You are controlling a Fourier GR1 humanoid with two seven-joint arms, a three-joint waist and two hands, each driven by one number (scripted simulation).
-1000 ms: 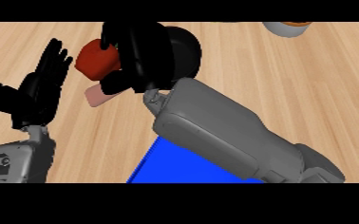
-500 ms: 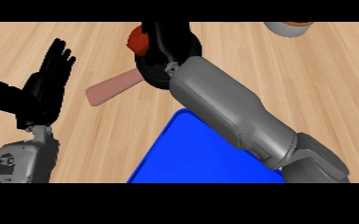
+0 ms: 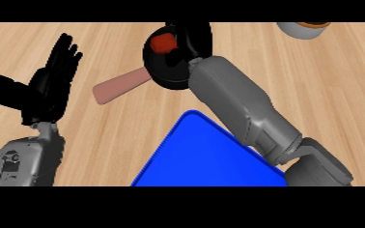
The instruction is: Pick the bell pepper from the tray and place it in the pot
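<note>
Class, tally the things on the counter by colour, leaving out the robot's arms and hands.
Red: 1, bell pepper
Black: 1, pot
Blue: 1, tray
Grey: 1, container at the top edge
Total: 4

**Pot under the right hand [image 3: 191, 35], open counter [image 3: 321, 92] to its right**
The space directly beneath the hand is taken up by the black pot [image 3: 165, 76], whose pink handle [image 3: 119, 87] juts out to the hand's left. Further left, the way is blocked by the left hand [image 3: 53, 79], held open near the edge. To the right, bare wood is bounded only by a grey vessel [image 3: 303, 30]. Behind, the blue tray [image 3: 203, 162] is crossed by the right forearm [image 3: 239, 104].
</note>
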